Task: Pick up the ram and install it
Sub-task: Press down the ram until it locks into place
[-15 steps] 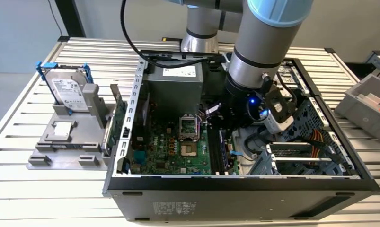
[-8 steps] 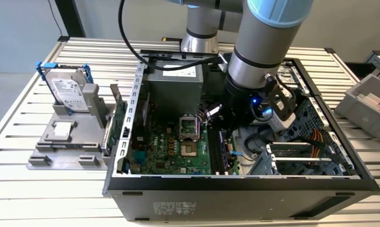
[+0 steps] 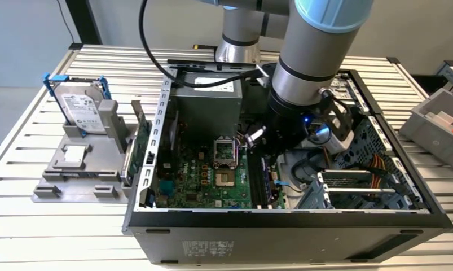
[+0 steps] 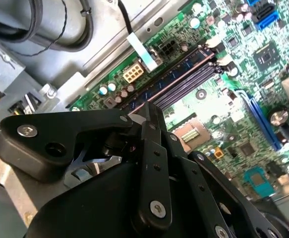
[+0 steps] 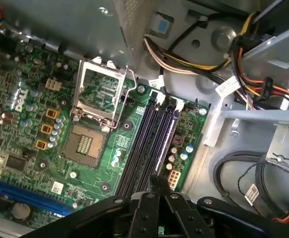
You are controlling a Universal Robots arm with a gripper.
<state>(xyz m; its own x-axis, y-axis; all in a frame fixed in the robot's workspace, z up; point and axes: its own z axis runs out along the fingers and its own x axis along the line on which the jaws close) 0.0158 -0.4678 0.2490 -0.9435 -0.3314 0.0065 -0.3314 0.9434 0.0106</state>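
Observation:
My gripper [image 4: 149,107] [image 5: 154,181] is down inside the open computer case [image 3: 286,217], low over the green motherboard [image 3: 203,175]. Its two black fingers are shut together, and I see nothing between them. The tips hang over one end of the dark memory slots [image 5: 146,139] [image 4: 194,74], by the white connector. A thin blue strip, which looks like the ram [image 5: 168,135] [image 4: 174,73], runs along the outermost slot, the one nearest the board's edge. Whether the fingertips touch it I cannot tell. In the exterior view the gripper shows below the arm [image 3: 316,68].
The open processor socket [image 5: 102,94] lies beside the slots. Cable bundles [image 5: 199,54] and the drive cage [image 3: 361,186] crowd the other side. Outside the case stand a hard drive in a blue frame [image 3: 83,110], a green card [image 3: 141,149], a grey fixture [image 3: 75,169] and a grey bin [image 3: 440,121].

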